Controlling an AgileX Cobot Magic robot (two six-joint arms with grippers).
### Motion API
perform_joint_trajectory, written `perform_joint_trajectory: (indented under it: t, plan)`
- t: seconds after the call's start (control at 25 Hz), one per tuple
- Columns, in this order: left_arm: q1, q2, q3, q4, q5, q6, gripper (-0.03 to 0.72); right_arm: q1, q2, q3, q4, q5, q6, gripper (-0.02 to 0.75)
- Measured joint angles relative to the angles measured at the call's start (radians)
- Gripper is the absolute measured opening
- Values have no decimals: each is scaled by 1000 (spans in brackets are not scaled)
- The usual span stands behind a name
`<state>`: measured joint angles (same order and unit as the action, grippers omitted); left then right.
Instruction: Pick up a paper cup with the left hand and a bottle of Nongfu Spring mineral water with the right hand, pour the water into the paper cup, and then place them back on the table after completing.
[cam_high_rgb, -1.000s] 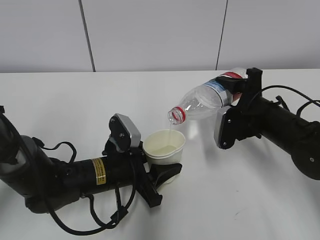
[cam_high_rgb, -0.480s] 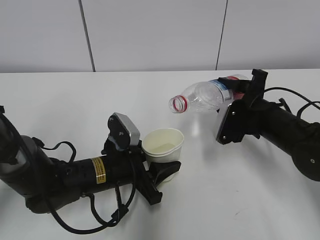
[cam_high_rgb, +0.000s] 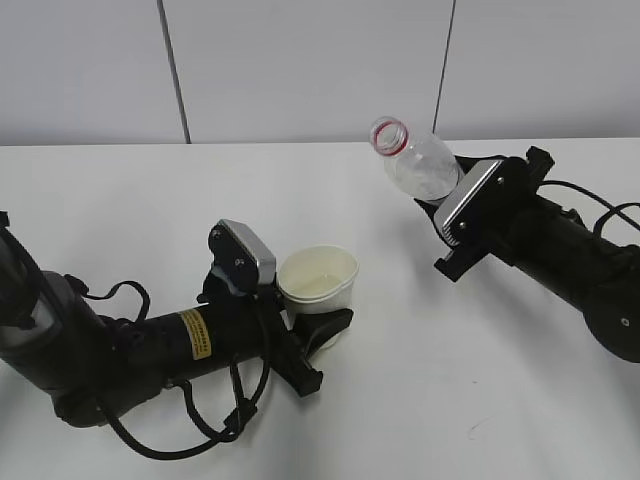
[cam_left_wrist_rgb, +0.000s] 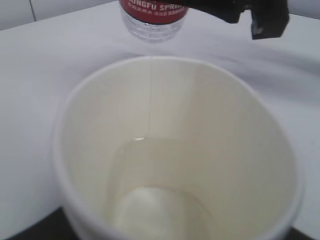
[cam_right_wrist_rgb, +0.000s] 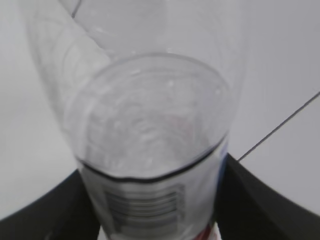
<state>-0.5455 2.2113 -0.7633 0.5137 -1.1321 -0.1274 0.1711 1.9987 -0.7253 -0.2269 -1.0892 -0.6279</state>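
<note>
Tipped back from its pouring slant, the bottle (cam_high_rgb: 418, 163) now slants neck-up in the right hand (cam_high_rgb: 470, 215), well right of the paper cup (cam_high_rgb: 318, 281), with bare table (cam_high_rgb: 120, 200) between. Its jaws clench the bottle's lower body. The left hand (cam_high_rgb: 305, 335) grasps the cup, which holds shallow water (cam_left_wrist_rgb: 150, 200).

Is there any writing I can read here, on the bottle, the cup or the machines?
"NGFU SPRI", white letters on the bottle's red label, cut off by the frame edge.
Barcode on the bottle, right wrist view: digits unreadable.
Yellow sticker on the left arm: print too small to read.
Paper cup: no writing visible.
</note>
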Motion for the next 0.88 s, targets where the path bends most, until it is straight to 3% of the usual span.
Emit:
perform_joint_trajectory:
  t: [0.44, 0.88]
  plan:
    - [0, 0, 0, -140, 0, 40, 354, 0, 0, 0, -1, 0, 567, 449]
    - [47, 0, 0, -218, 0, 45, 354, 0, 0, 1, -1, 0, 701, 449]
